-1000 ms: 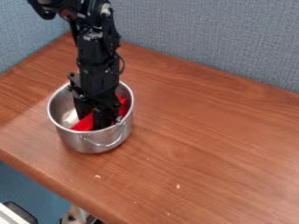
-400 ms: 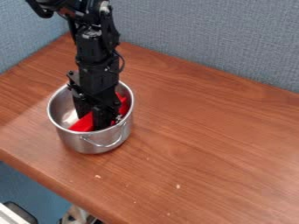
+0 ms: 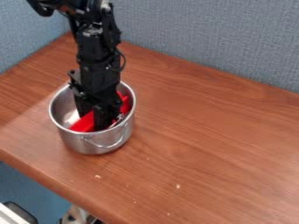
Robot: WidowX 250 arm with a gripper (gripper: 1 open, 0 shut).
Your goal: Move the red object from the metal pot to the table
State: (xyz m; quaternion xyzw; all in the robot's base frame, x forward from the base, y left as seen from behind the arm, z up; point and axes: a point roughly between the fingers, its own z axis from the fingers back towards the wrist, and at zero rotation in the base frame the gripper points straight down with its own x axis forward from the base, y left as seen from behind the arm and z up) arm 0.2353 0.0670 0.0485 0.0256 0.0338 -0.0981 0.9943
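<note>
The metal pot (image 3: 96,140) stands on the table (image 3: 216,131) toward its left side, with a small loop handle facing the front. The red object (image 3: 82,123) lies inside it, and red shows on both sides of the arm. My black gripper (image 3: 100,112) points straight down into the pot, its fingers low against the red object. The pot wall and the arm hide the fingertips, so I cannot make out whether they are closed on the block.
The table's rounded front edge runs diagonally from the left side of the picture down to the bottom. A blue-grey wall stands behind the table. Bare wood stretches to the right of the pot and in front of it.
</note>
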